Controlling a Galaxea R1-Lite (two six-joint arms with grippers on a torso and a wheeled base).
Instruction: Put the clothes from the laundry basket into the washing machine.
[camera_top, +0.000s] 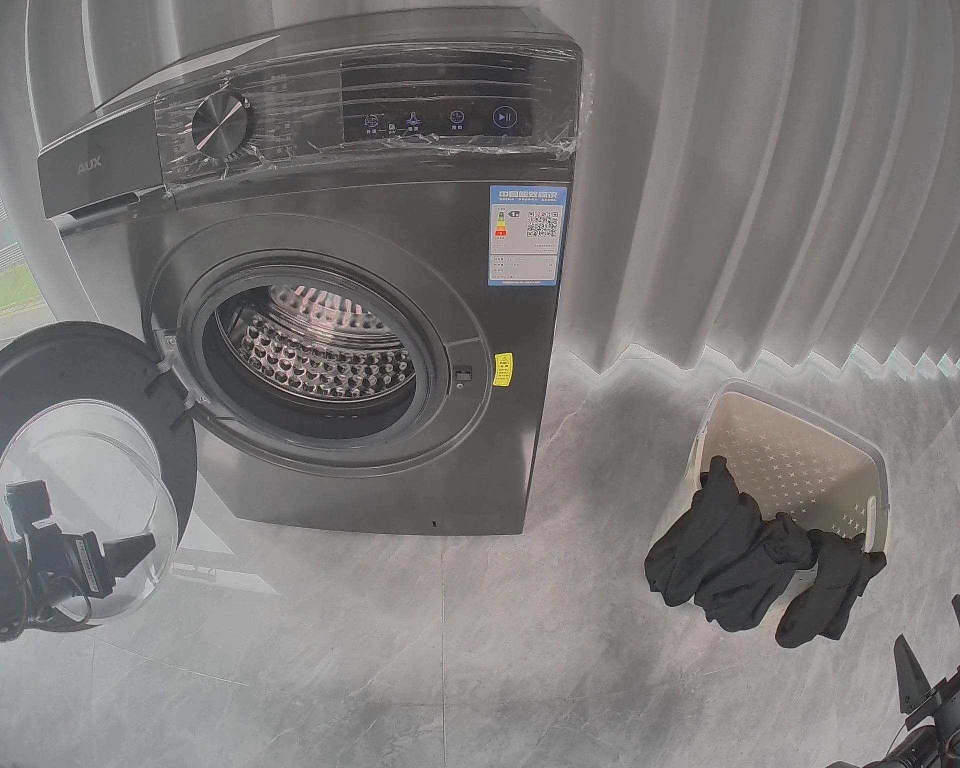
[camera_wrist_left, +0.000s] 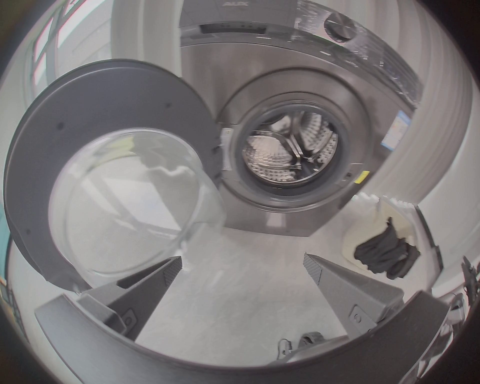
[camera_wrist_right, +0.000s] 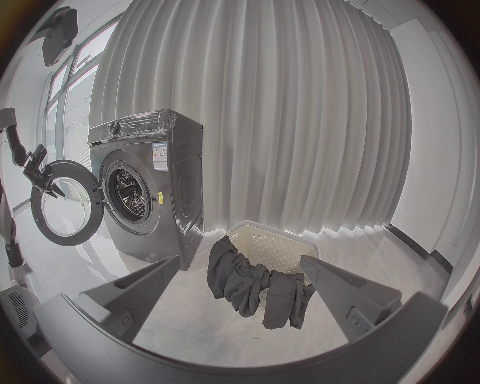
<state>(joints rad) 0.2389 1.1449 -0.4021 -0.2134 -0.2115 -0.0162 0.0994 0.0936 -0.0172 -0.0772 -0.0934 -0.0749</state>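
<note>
Head view: the clothes (camera_top: 745, 565) hang over the laundry basket (camera_top: 795, 455) rim, easy to grab. The washing machine (camera_top: 400, 230) has its door (camera_top: 70, 365) swung open for loading. The left end effector (camera_wrist_left: 241, 259) and right end effector (camera_wrist_right: 239, 260) are both released and empty.

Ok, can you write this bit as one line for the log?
door open | drum empty | clothes draped over basket rim | left jaws open by door | right jaws open facing basket
</note>
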